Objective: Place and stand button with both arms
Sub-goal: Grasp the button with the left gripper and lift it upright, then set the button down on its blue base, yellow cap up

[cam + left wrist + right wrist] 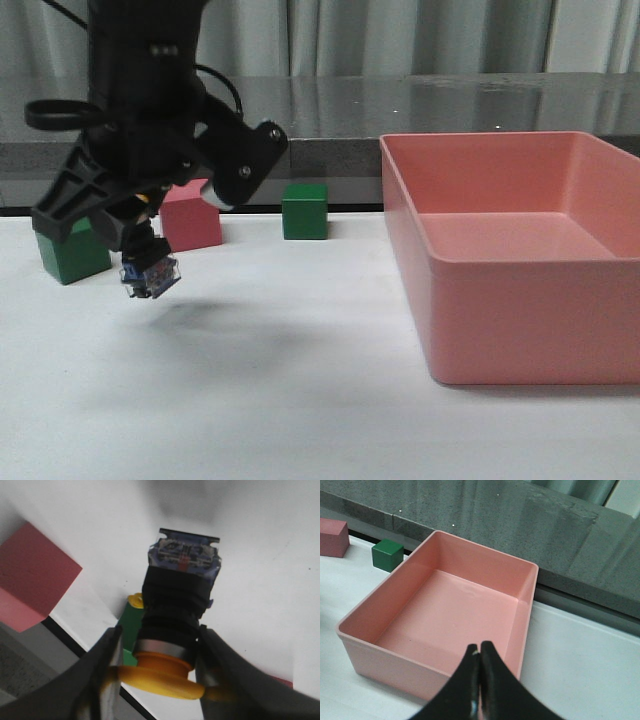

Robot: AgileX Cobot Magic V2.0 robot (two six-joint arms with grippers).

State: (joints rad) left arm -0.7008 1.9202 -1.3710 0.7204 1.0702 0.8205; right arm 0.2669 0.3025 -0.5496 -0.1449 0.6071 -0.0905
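I see a smooth matte white table (pixel 300 400) under grey curtains and a dark glossy ledge. My left gripper (pixel 140 245) clamps the button (pixel 150 275) aloft at the table's nine o'clock, ribbed black barrel tilted, clear-blue block base lowest, rounded yellow cap between the fingers (pixel 100 675). Behind it sit a pink cube (pixel 190 215) and two green cubes (pixel 304 211). My right gripper (pixel 479 680), fingers pressed together on nothing, hovers by the glossy pink rectangular bin (pixel 440 625) at three o'clock.

Button (pixel 177 615): yellow cap, silver collar, blk body, clear-blue base; pink bin (pixel 520 255); green cube (pixel 304 211); white table (pixel 300 400).
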